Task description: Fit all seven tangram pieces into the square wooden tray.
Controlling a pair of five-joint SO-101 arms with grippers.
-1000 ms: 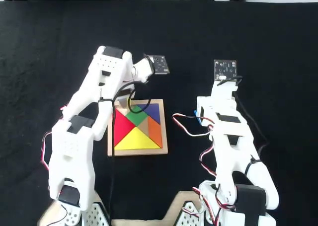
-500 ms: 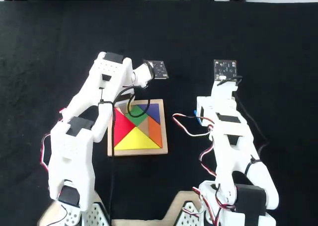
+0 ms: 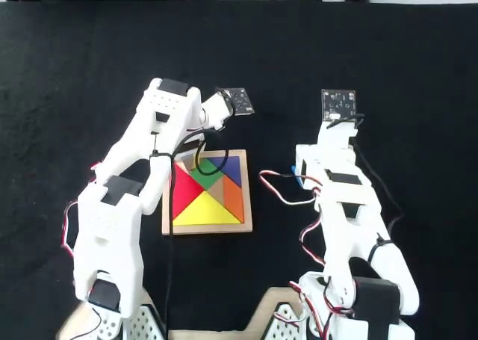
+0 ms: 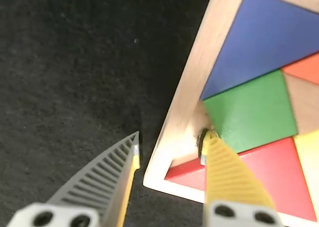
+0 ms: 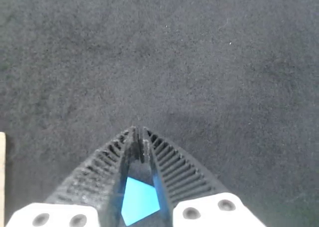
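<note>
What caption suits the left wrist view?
Left gripper with open fingers straddling the wooden tray rim near a corner, one fingertip inside beside the green piece.

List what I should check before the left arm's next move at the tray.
1. Left gripper open: ok. It straddles the tray wall, one finger inside and one outside.
2. Inside finger clear of pieces: not ok. Its tip sits against the green piece.
3. Tray corner filled: not ok. Bare wood shows between the wall, the green piece and the red piece.
4. Right gripper out of the way: ok. It is shut and over the cloth.
5. Light blue shape between the right fingers is a piece: cannot tell.
6. All seven pieces in: cannot tell.
</note>
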